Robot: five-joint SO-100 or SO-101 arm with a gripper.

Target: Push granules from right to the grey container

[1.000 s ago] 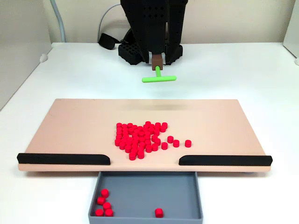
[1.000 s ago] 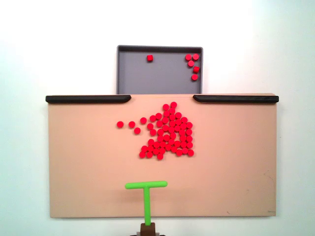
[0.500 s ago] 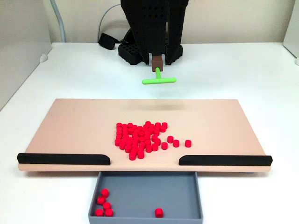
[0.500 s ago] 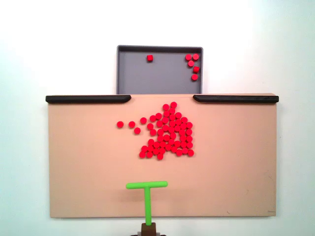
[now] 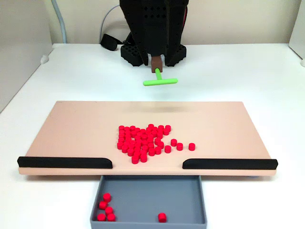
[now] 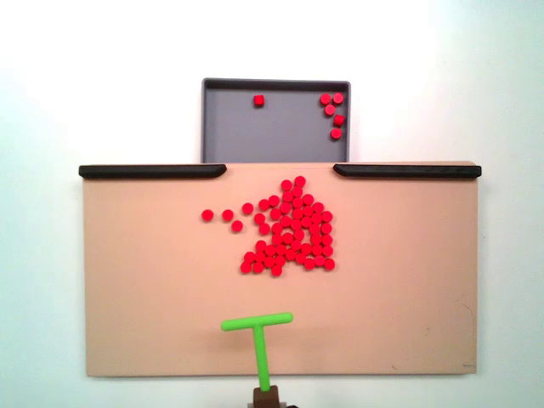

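On the tan board (image 6: 153, 297) granules (image 6: 289, 234) clustered, tool (image 5: 156, 64) grip state hidden, green stick (image 6: 259, 336) attached

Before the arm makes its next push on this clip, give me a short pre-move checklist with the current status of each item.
1. Green T-shaped stick on the arm, crossbar facing the pile: ok.
2. Crossbar behind the granules, with bare tan board between them: ok.
3. Opening between the two black strips in front of the grey container: ok, nothing blocks it.
4. Container has room: ok, six pellets inside, five near one corner and one apart.
5. Crossbar down at board level: cannot tell; in a fixed view it appears raised.
6. Crossbar covers the pile's width: not ok, the pile is wider and stragglers trail off to one side.
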